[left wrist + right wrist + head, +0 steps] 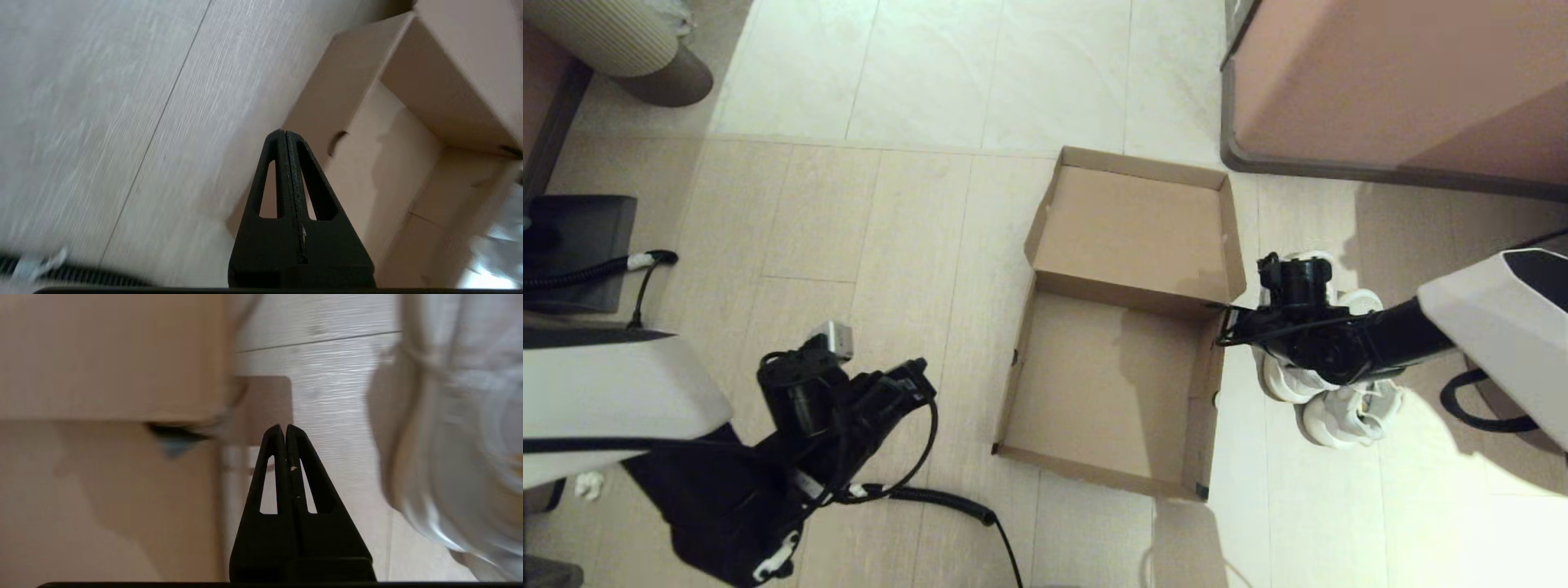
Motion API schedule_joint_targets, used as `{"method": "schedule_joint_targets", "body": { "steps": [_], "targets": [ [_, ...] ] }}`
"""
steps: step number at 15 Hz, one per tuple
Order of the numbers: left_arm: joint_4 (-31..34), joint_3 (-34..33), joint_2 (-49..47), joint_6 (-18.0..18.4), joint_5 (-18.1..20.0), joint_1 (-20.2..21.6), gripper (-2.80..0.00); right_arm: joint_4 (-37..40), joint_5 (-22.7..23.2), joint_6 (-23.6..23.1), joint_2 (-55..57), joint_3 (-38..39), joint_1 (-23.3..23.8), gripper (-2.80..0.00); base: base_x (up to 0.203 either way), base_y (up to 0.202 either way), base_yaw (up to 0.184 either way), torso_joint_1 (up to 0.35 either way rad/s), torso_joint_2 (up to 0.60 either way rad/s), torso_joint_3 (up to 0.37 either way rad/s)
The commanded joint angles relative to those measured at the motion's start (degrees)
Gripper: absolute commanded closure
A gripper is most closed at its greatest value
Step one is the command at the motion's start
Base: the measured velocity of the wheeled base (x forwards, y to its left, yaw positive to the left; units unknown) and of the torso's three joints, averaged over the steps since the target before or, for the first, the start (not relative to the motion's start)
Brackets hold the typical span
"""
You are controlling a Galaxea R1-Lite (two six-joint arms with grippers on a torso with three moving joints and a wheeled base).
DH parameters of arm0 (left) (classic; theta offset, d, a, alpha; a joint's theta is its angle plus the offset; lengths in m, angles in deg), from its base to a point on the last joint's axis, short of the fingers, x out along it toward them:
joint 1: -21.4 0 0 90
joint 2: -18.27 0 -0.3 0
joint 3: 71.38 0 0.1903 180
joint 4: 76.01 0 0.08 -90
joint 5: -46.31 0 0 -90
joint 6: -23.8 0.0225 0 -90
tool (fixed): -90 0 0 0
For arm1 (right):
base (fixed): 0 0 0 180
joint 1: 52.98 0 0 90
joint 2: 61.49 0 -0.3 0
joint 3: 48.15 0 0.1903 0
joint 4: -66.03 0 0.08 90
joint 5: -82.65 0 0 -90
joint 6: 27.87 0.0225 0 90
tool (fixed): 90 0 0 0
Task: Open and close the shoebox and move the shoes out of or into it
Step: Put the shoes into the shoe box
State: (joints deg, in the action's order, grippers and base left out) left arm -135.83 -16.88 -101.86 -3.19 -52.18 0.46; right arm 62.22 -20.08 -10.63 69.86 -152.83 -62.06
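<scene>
The brown cardboard shoebox (1111, 392) lies open and empty on the floor, its lid (1139, 229) folded back flat on the far side. The white sneakers (1339, 408) stand together on the floor just right of the box, partly hidden under my right arm. My right gripper (1223, 331) is shut and empty, its tip at the box's right wall near the hinge. In the right wrist view the gripper (284, 426) sits between the box (102, 477) and the shoes (461, 437). My left gripper (920, 374) hangs shut and empty left of the box (388, 163).
A big pinkish-brown cabinet (1396, 82) stands at the far right. A ribbed beige cylinder (613, 33) and a black block (580, 245) are at the left. A coiled black cable (931, 494) trails on the floor by my left arm.
</scene>
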Motion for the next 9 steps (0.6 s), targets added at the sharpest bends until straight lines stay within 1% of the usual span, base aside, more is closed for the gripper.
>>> {"method": "schedule_joint_targets", "body": {
  "steps": [1,2,3,5,6,8,9],
  "targets": [
    [-0.19,4.89,-6.92,1.22,-1.32,-1.36,0.0,-0.04,-0.34,-1.3,3.99,-2.27,-0.58,0.0,0.0,0.0,0.0,0.0,0.0,0.0],
    [-0.15,7.01,-9.07,2.49,-3.5,-2.42,0.0,0.2,-0.69,-1.5,3.83,-2.16,-0.89,0.0,0.0,0.0,0.0,0.0,0.0,0.0],
    [-0.52,8.91,-11.07,3.2,-4.89,-3.82,0.0,0.21,-1.24,-1.58,3.86,-2.5,-1.33,0.0,0.0,0.0,0.0,0.0,0.0,0.0],
    [-0.92,12.97,-14.68,4.72,-5.76,-6.49,0.0,0.44,-1.44,-1.74,4.0,-2.89,-1.4,0.0,0.0,0.0,0.0,0.0,0.0,0.0],
    [-0.98,14.6,-17.24,5.96,-5.9,-7.03,0.0,0.45,-1.51,-1.75,4.02,-2.79,-1.48,0.0,0.0,0.0,0.0,0.0,0.0,0.0],
    [-1.89,17.86,-22.66,10.49,-6.04,-8.31,0.0,0.3,-1.51,-1.66,4.09,-2.45,-2.52,0.0,0.0,0.0,0.0,0.0,0.0,0.0],
    [-2.63,19.39,-23.55,11.51,-6.06,-9.02,0.0,0.27,-1.51,-1.68,4.25,-2.83,-2.75,0.0,0.0,0.0,0.0,0.0,0.0,0.0]
  ]
}}
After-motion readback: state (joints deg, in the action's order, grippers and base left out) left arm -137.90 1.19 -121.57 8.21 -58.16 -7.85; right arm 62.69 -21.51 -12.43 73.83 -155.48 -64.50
